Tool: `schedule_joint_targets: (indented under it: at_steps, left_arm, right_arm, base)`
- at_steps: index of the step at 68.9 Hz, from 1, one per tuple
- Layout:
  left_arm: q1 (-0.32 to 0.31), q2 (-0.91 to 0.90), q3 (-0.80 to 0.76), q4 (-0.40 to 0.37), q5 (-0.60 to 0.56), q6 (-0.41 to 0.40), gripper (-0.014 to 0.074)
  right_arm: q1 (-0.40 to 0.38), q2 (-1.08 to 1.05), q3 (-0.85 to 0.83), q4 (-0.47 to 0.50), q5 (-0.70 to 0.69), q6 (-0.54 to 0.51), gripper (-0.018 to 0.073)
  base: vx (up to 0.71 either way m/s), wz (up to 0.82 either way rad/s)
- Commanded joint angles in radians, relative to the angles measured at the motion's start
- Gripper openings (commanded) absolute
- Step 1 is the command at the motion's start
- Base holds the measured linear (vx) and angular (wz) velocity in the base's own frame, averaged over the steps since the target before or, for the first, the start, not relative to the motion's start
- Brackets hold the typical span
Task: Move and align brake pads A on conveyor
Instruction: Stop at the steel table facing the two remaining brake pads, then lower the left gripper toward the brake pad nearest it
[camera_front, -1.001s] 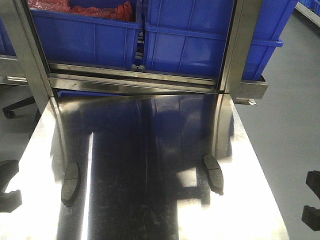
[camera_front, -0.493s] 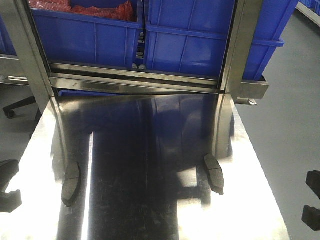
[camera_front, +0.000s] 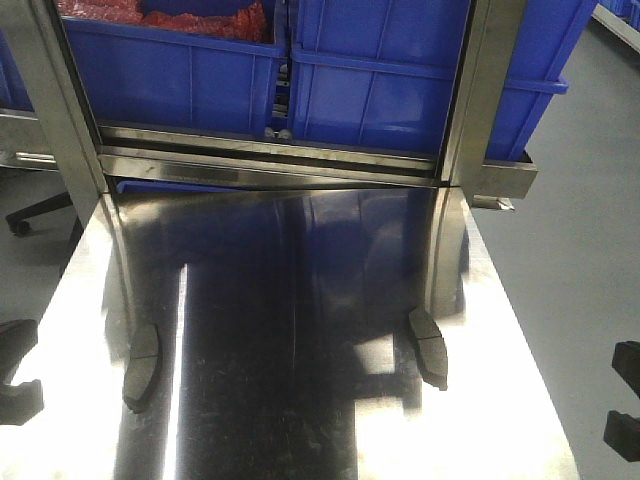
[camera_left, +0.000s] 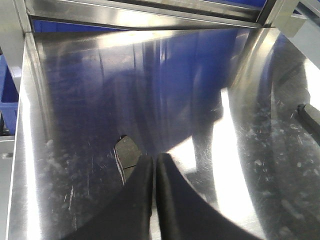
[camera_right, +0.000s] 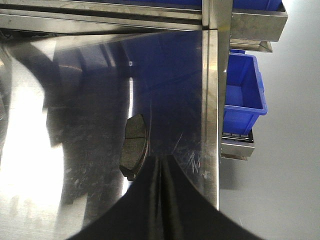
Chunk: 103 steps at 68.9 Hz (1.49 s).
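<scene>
Lying well apart on shiny stainless-steel table (camera_front: 300, 410), two flat dark-grey curved brake pads (camera_front: 140, 368), black left gripper (camera_left: 152, 159) pressed together beside one, right gripper (camera_right: 160, 161) likewise.

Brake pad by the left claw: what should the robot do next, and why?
Probably open the left gripper and ease it over the brake pad. It is shut and empty, and the pad lies flat on the steel table beside its tips.

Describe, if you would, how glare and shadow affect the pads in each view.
Front view: glare bands on the table flank a dark reflection; left pad and right pad lie near its edges. Left wrist view: the left end effector overlaps its pad. Right wrist view: right pad dim, glare leftward.
</scene>
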Motion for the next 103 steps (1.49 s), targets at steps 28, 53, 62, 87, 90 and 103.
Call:
schedule_joint_targets:
  at_steps: [28, 53, 62, 87, 90, 103]
  left_arm:
    - [-0.004, -0.002, -0.025, -0.002, -0.084, -0.004, 0.0069]
    - [-0.004, -0.002, -0.025, -0.001, -0.132, -0.005, 0.0735]
    - [-0.004, -0.002, -0.025, -0.003, -0.133, -0.005, 0.0720]
    - [-0.028, 0.238, -0.200, -0.010, 0.020, 0.054, 0.0669]
    - [-0.036, 0.295, -0.227, -0.010, 0.023, 0.054, 0.0668]
    - [-0.045, 0.570, -0.350, -0.001, 0.078, -0.001, 0.0662]
  right_arm:
    - [-0.003, 0.005, -0.026, -0.003, -0.067, -0.008, -0.0010]
    - [-0.003, 0.005, -0.026, -0.003, -0.067, -0.008, -0.0010]
    - [-0.003, 0.005, -0.026, -0.003, -0.067, -0.008, -0.0010]
    - [-0.003, 0.005, -0.026, -0.003, -0.067, -0.008, -0.0010]
    - [-0.003, 0.005, -0.026, -0.003, -0.067, -0.008, -0.0010]
    - [-0.003, 0.005, -0.026, -0.003, -0.067, -0.008, -0.0010]
  base:
    - [0.00, 0.00]
    - [0.00, 0.00]
    - [0.00, 0.00]
    - [0.00, 0.00]
    - [0.00, 0.00]
    - [0.00, 0.00]
